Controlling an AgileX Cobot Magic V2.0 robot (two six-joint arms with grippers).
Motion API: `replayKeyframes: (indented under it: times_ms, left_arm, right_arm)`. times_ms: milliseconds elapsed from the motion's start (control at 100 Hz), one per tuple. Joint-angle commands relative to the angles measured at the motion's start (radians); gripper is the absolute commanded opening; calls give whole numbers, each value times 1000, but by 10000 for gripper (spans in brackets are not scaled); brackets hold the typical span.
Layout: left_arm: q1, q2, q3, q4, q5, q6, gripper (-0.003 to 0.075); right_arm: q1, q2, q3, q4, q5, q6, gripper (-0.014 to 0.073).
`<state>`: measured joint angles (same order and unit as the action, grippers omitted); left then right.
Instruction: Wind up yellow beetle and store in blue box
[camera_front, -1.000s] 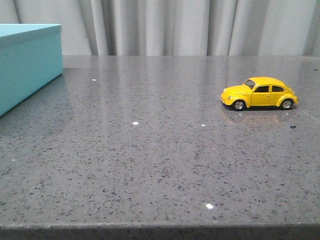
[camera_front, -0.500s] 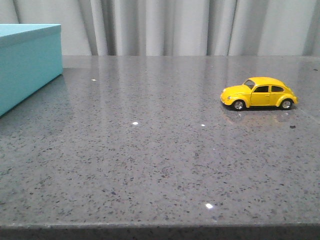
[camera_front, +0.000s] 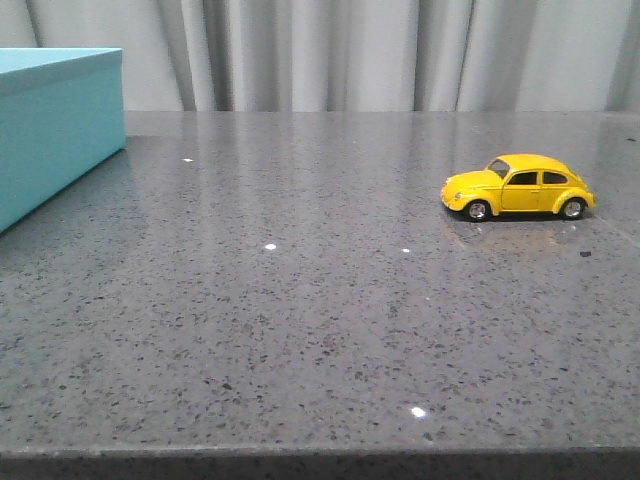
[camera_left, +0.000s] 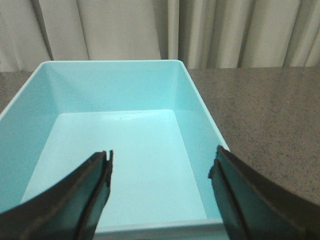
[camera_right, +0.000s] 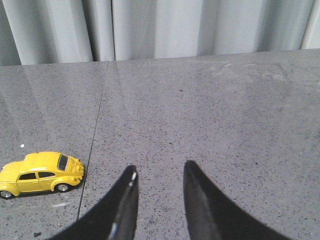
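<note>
task not begun, by the look of it: yellow beetle (camera_front: 519, 186) on its wheels on the worktop (camera_front: 300, 300) toward the right edge, untouched, not wound; blue box (camera_left: 120, 145) at the left edge, open-topped and empty. right gripper (camera_right: 159, 192) jaws partly apart, holding nothing, beetle off to one side, clear of them. left gripper (camera_left: 160, 187) jaws wide, hanging over the box.

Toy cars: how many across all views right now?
1. The yellow beetle stands on its wheels on the right side of the table, apart from the blue box at the left, which looks empty. Nothing else could hide another.
</note>
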<state>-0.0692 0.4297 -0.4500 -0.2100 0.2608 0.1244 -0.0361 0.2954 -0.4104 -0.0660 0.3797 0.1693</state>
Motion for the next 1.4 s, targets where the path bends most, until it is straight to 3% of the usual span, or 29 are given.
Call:
replayKeyframes:
  times_ms: [0,350,680,1060,1280,1390]
  left_arm:
    - [-8,19,-29,-11,-118,2,462]
    - [-8,72,-96,-7,-65,30,500]
    - [-8,107,-167,-7,-42,30,529]
    - [-8,107,-167,-7,-42,30,527]
    - [-8,107,-167,-9,-42,30,527]
    - [-8,107,-167,-9,-42,30,527]
  right_arm:
    - [-2,16,-34,10,-82,-3,257]
    - [0,170,-158,42,90,-3,262]
    - [86,505,-418,66,312,-3,503]
    - [286,922,-791,109,495,29,512]
    - [355,1096,-899,110,542,78,517]
    - [368,1164,-935,110,563,103,561]
